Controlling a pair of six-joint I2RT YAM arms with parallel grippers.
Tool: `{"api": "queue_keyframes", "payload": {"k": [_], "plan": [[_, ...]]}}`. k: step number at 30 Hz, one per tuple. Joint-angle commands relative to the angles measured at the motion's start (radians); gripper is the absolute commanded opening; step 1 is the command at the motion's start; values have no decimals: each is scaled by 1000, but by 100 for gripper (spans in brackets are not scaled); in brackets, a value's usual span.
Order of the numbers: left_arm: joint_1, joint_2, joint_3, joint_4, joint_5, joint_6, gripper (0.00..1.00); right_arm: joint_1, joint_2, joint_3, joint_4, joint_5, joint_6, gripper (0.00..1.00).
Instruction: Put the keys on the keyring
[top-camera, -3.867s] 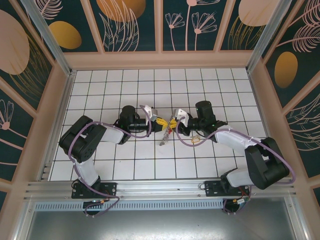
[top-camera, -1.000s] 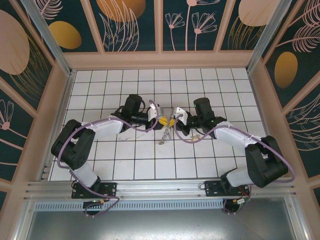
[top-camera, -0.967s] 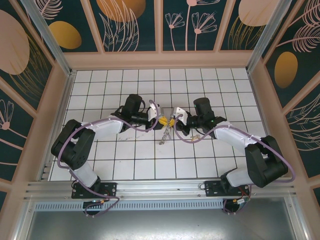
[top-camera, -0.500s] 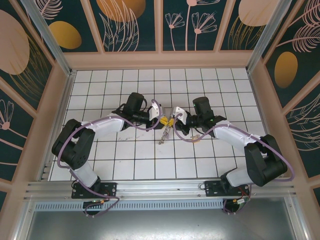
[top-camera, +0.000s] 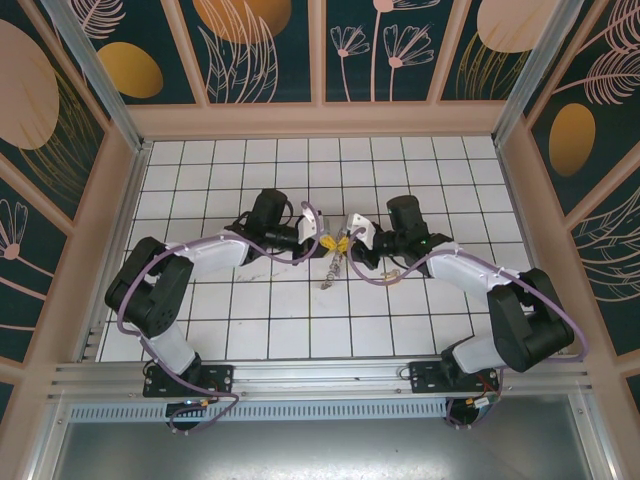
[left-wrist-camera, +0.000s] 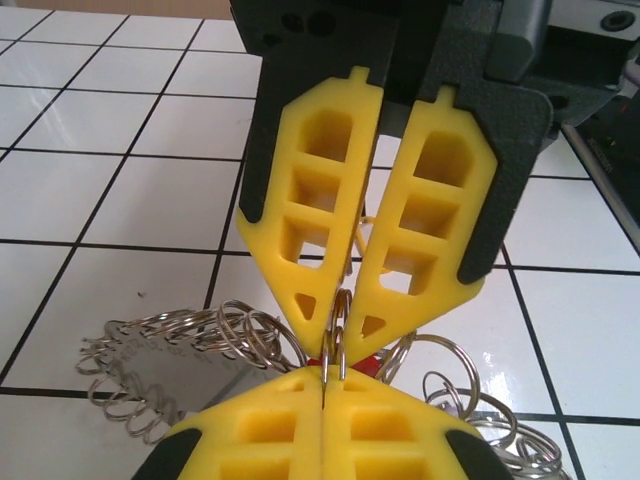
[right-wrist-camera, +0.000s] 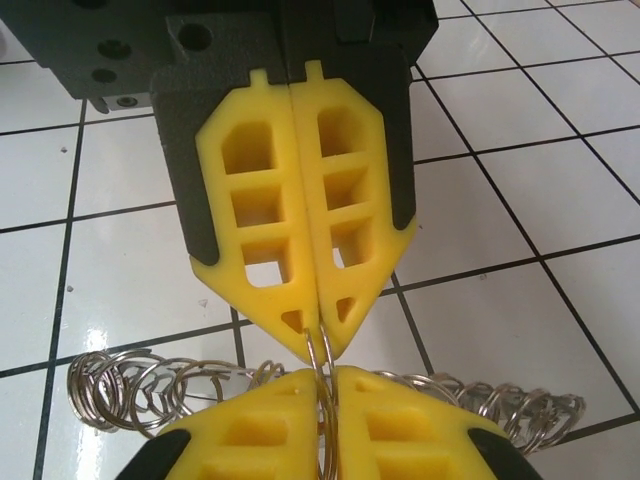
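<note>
- Top view: since the frame nearly four seconds back, the left arm has shifted only a little. The black left gripper with yellow honeycomb fingers (top-camera: 328, 241) now meets the matching right gripper (top-camera: 343, 241) tip to tip above the white tiled table (top-camera: 250, 320).
- Between them hangs the keyring (top-camera: 331, 268), a length of coiled silver-grey metal wire that trails toward the tiles. It is probably pinched from both sides to keep it steady for threading.
- Left wrist view: the left gripper (left-wrist-camera: 325, 378) is clamped flush on the keyring (left-wrist-camera: 240, 330) wire.
- The right gripper (left-wrist-camera: 338, 318) faces it with pads a crack apart around the same wire; whether they grip it I cannot tell.
- The coiled wire looks like bunches of small silver loops fanned out to both sides.
- A red sliver (left-wrist-camera: 372, 354) peeks out beside the pinch. Too little shows to say whether it is the tag of the keys.
- Right wrist view: the left gripper (right-wrist-camera: 318, 330) has its fingers pressed together, and the wire runs from its tips into the right gripper (right-wrist-camera: 326, 385).
- The keyring (right-wrist-camera: 130, 385) loops spread low on either side, close above the tiles.
</note>
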Motion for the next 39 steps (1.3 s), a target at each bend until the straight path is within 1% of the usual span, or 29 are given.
{"api": "queue_keyframes", "payload": {"k": [1,5,8,14,16,20,24,27,28,30,31,36,39], "plan": [[-10,8,-53,258,91,-136,0,-6,-5,-32,97,-57,24,12],[-10,8,-107,436,113,-248,0,-18,-8,-53,127,-76,38,13],[-10,9,-125,512,126,-299,0,-29,-14,-65,144,-97,50,14],[-9,8,-142,561,129,-333,0,-49,-26,-75,158,-104,54,17],[-9,8,-142,560,131,-335,0,-54,-29,-77,160,-105,54,16],[-9,7,-138,547,128,-332,0,-55,-39,-74,182,-120,74,9],[-9,9,-120,462,117,-284,0,-55,-48,-64,172,-116,76,4],[-10,7,-104,388,112,-238,0,-55,-49,-50,147,-111,70,3],[-10,8,-101,376,112,-229,0,-55,-49,-46,142,-111,69,5],[-10,8,-95,365,116,-224,0,-55,-49,-42,143,-111,72,15],[-10,8,-92,361,119,-223,0,-53,-49,-40,145,-113,75,19],[-9,7,-84,359,121,-222,0,-52,-64,-49,193,-106,96,22],[-9,8,-87,359,121,-222,0,-53,-64,-48,189,-102,86,19]]}}
